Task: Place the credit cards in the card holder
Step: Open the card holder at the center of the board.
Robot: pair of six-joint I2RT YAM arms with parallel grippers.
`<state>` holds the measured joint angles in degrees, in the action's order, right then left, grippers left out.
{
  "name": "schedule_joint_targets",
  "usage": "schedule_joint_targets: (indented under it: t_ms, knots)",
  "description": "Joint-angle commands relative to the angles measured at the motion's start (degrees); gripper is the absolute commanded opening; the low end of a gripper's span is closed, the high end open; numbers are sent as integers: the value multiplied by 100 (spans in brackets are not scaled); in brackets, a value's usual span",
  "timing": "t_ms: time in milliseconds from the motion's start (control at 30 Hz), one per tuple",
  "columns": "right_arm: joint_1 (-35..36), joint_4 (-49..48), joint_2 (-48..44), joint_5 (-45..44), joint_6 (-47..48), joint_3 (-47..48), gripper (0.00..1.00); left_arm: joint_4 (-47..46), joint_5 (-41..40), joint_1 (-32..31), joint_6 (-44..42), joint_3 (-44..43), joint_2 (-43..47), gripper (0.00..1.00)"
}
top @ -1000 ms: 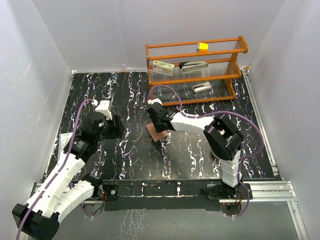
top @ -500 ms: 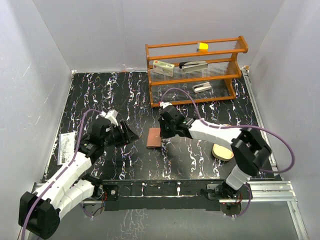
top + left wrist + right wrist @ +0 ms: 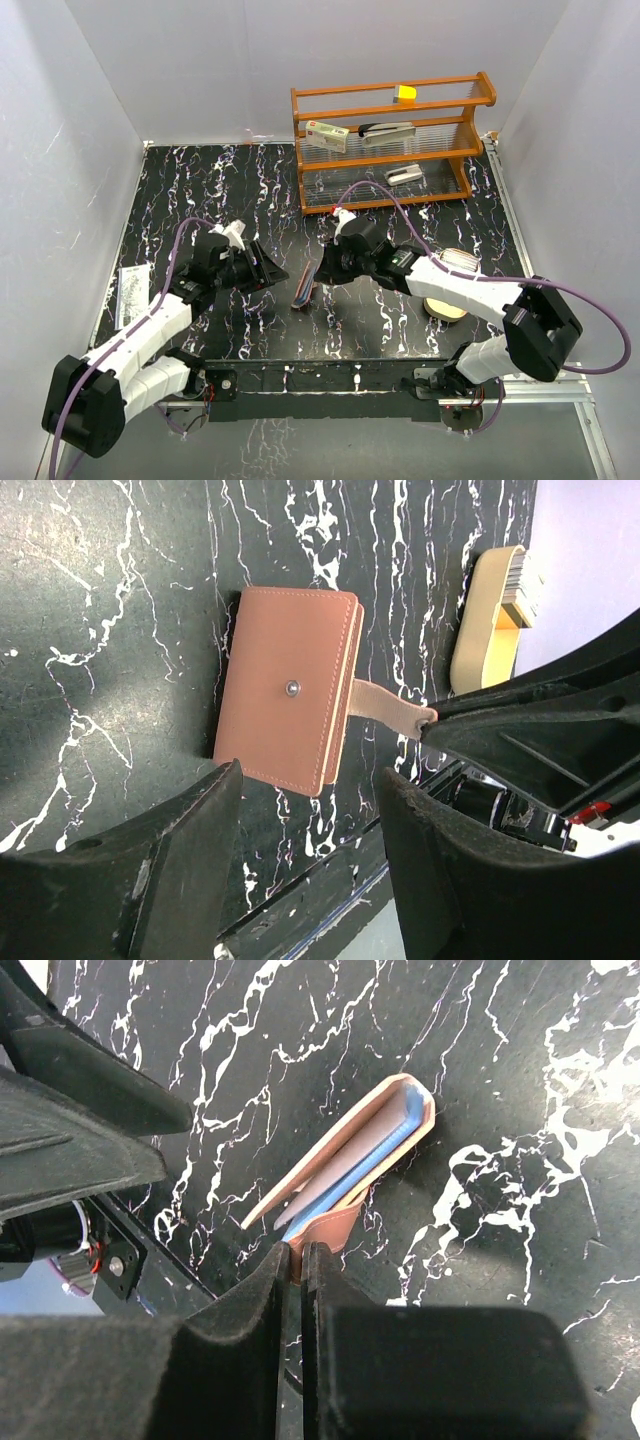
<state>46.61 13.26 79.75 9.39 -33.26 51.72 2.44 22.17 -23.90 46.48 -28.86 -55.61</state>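
Black marble table [image 3: 200,180] in my top view: mid-frame, my left gripper [image 3: 277,272] hangs open beside the card holder [image 3: 302,291]. Left wrist: holder upper middle. Right wrist: right gripper [image 3: 295,1250] pinches its strap [image 3: 332,1228]; light blue plastic sleeves inside.

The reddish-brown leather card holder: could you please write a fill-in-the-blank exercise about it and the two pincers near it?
1. The right pincer is shut on the thin ____ that sticks out of the reddish-brown leather card holder.
2. Inside the holder, the edge of thin plastic sleeves of ____ colour shows.
3. The left pincer faces the holder, and its jaws stand ____.
Missing words: strap; light blue; open.
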Motion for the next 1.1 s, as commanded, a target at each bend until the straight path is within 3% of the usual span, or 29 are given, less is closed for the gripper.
schedule_joint_targets:
  t_ms: [0,600,1067]
  knots:
    - [-11,-659,-188,225,-127,-153,0,-34,214,-9,-112,-38,-156,55]
    - [-14,-1233,69,602,-433,-266,0,-235,380,-9,-28,15,-593,56]
    - [-12,-205,-309,-657,31,-691,0,93,35,-9,-306,13,-939,55]
